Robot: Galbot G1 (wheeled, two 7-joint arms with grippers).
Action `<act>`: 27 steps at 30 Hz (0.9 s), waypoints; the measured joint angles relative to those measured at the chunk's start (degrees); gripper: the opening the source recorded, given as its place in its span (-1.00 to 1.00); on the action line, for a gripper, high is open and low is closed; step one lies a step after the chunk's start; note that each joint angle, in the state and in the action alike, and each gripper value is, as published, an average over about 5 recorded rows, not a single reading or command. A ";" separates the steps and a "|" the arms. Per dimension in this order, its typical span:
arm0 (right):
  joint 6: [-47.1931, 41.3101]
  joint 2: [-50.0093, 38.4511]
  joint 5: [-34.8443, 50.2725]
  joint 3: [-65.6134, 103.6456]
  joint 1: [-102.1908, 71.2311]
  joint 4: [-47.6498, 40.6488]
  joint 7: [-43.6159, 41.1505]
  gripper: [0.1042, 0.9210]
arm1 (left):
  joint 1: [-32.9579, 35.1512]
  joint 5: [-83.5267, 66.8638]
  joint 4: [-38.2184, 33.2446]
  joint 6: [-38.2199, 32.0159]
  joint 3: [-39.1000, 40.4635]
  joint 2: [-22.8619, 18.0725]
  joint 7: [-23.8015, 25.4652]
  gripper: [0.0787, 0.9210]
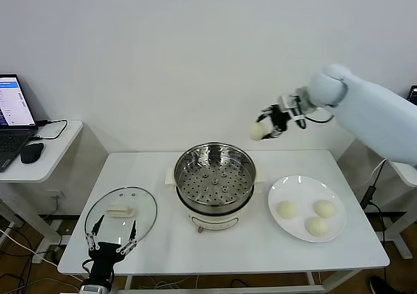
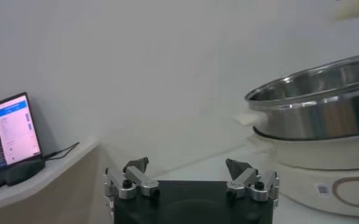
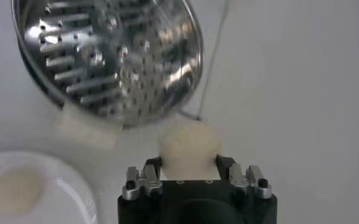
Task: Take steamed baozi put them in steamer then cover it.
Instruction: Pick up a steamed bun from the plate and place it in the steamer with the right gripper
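My right gripper (image 1: pixel 262 130) is shut on a pale baozi (image 1: pixel 258 131) and holds it in the air behind and to the right of the steamer (image 1: pixel 215 175). In the right wrist view the held baozi (image 3: pixel 189 148) sits between the fingers, with the perforated steamer basket (image 3: pixel 109 52) at the upper left. Three more baozi (image 1: pixel 316 216) lie on a white plate (image 1: pixel 285 190) right of the steamer. My left gripper (image 1: pixel 112 236) is open and empty, raised at the table's front left, just in front of the glass lid (image 1: pixel 122 213). It also shows in the left wrist view (image 2: pixel 188 170).
The glass lid with its cream handle (image 1: pixel 121 210) lies flat on the table left of the steamer. A side desk (image 1: pixel 55 152) at far left carries a laptop (image 1: pixel 14 118) and mouse (image 1: pixel 31 152). A white wall stands behind the table.
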 measured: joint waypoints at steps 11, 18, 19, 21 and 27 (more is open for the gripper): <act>10.70 10.35 -4.87 -8.85 0.84 -2.41 2.99 0.16 | 0.02 -0.26 0.45 0.01 -0.85 -0.73 0.02 0.77; 17.70 14.49 -11.31 -11.13 -0.88 -5.27 4.67 0.14 | 0.13 -0.35 0.56 -0.07 -1.14 -0.99 -0.03 0.77; 18.63 15.00 -12.42 -11.22 -1.20 -5.81 4.98 0.14 | 0.17 -0.36 0.50 -0.08 -1.16 -1.04 -0.04 0.77; 20.46 15.97 -14.71 -11.30 -1.87 -7.01 5.63 0.15 | 0.26 -0.38 0.37 -0.11 -1.23 -1.09 -0.05 0.77; 25.07 18.36 -21.26 -10.72 -3.70 -10.77 7.73 0.16 | 0.66 -0.41 0.00 -0.29 -1.38 -1.29 -0.09 0.77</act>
